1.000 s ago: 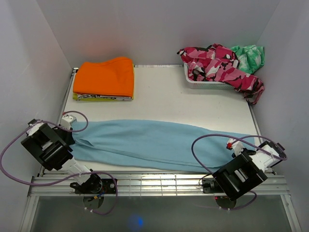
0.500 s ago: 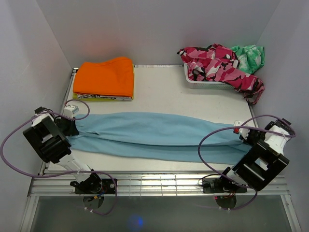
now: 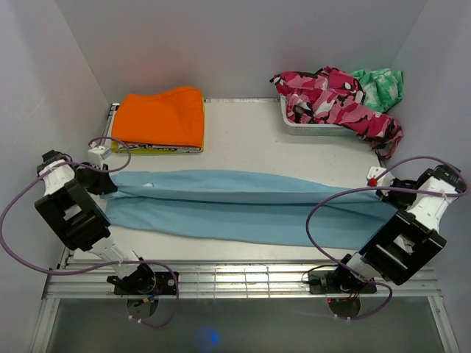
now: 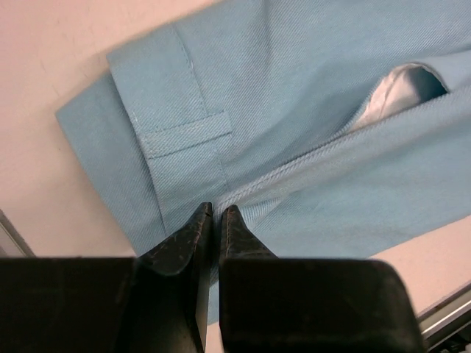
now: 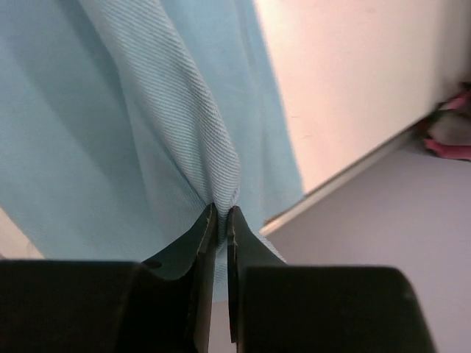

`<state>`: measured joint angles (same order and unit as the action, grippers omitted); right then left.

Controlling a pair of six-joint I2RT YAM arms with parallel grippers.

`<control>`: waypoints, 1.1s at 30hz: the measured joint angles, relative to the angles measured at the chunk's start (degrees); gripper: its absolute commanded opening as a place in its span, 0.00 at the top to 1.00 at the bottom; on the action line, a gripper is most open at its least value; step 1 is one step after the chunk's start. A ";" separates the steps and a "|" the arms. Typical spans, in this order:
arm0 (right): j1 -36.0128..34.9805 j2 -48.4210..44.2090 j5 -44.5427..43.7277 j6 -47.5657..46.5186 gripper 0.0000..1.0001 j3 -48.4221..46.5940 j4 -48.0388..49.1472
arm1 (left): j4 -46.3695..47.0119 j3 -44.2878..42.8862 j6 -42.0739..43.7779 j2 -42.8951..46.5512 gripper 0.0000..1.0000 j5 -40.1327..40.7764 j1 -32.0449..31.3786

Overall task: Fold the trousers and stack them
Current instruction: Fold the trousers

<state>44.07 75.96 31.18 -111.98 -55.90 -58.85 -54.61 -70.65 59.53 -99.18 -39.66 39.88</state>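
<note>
Light blue trousers (image 3: 243, 206) lie stretched across the table from left to right, their upper edge lifted and taut. My left gripper (image 3: 105, 182) is shut on the waistband end; the left wrist view shows its jaws (image 4: 215, 213) pinching the blue cloth (image 4: 294, 110) near a belt loop. My right gripper (image 3: 384, 190) is shut on the leg end; the right wrist view shows its jaws (image 5: 221, 213) pinching a fold of the blue cloth (image 5: 132, 110). Folded orange trousers (image 3: 162, 118) lie on a stack at the back left.
A white basket (image 3: 313, 126) at the back right holds pink camouflage trousers (image 3: 331, 99) and a green garment (image 3: 379, 84); the pink ones hang over its right side. The table's right edge (image 5: 353, 176) runs close to my right gripper. White walls enclose the table.
Both grippers have moved away from the near edge, the right one also outward, carrying the near edge of the blue trousers up and over toward the far edge, pulling the cloth taut.
</note>
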 measured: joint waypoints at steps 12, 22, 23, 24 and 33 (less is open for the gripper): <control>4.09 3.52 6.38 -0.11 0.92 -16.96 -10.27 | -19.50 -8.72 13.81 6.19 1.00 -6.86 2.40; 6.56 -1.20 -4.52 -1.03 0.92 2.29 -0.98 | -3.26 20.02 16.70 6.80 1.00 8.70 4.26; 6.75 -1.49 -5.62 -1.05 0.92 3.50 -0.28 | -2.93 20.00 15.65 6.82 0.99 8.85 4.17; 6.93 -1.84 -6.49 -1.05 0.92 4.66 0.55 | -2.78 19.96 14.64 6.75 0.91 8.90 4.17; 7.37 -3.32 -10.29 -0.81 0.54 7.17 1.64 | -7.56 16.24 18.40 8.35 0.02 6.45 5.20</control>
<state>51.44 72.64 20.88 -112.79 -48.73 -57.21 -62.17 -54.41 77.93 -90.83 -33.21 45.08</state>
